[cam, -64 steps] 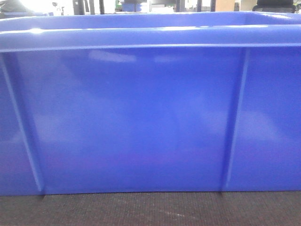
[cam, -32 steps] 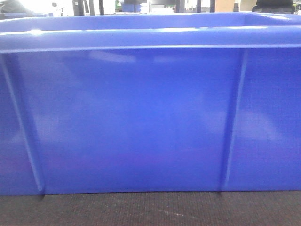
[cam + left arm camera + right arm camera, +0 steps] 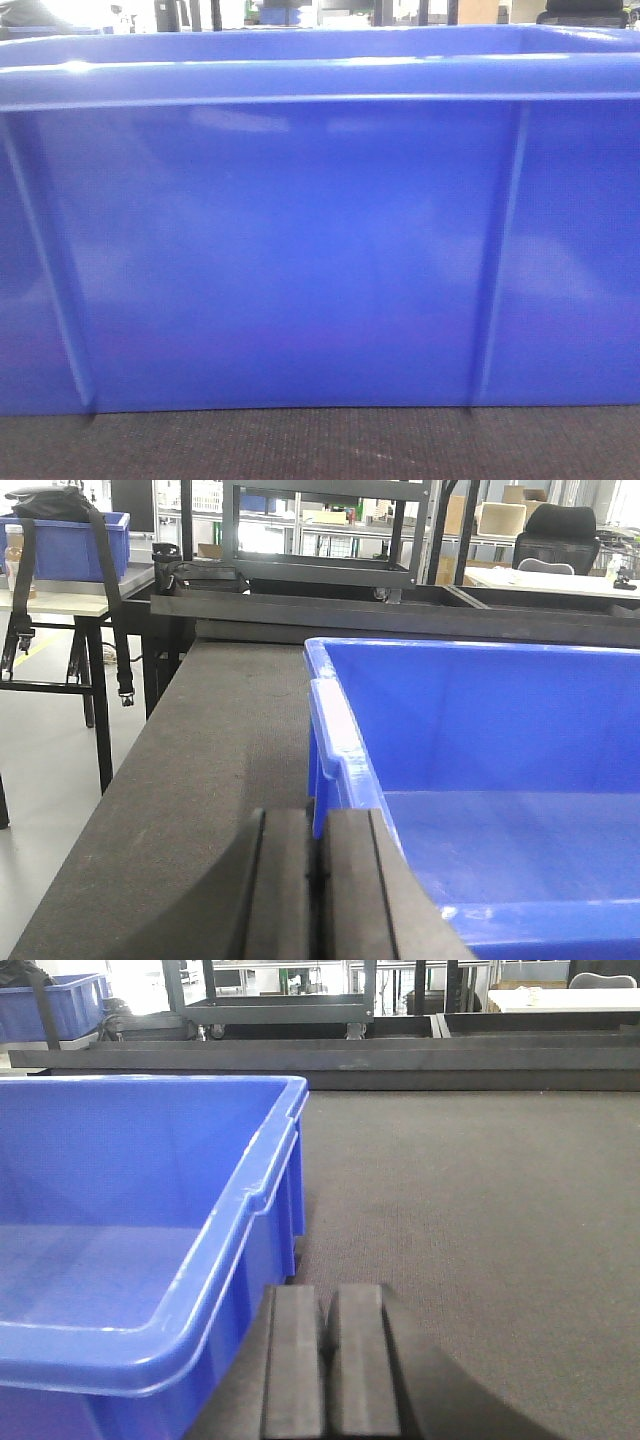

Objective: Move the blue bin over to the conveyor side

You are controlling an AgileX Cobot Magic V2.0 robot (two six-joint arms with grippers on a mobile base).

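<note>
While both grippers [image 3: 318,880] [image 3: 326,1360] sit clenched, glossy blue bin [image 3: 300,250], rolled rim, thin ribs, on grey conveyor side [image 3: 480,1210].

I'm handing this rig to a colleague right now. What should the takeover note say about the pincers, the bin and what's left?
Left pincer: shut, empty, low beside the blue bin, at its left wall.
Right pincer: shut, empty, at the bin's right wall.
Whether either touches the wall cannot be told.
The bin looks empty and stands on the dark woven conveyor surface.
Done: both arms bracket the bin.
Left: probably slide or carry it to the conveyor side; the goal spot isn't discernible.
</note>
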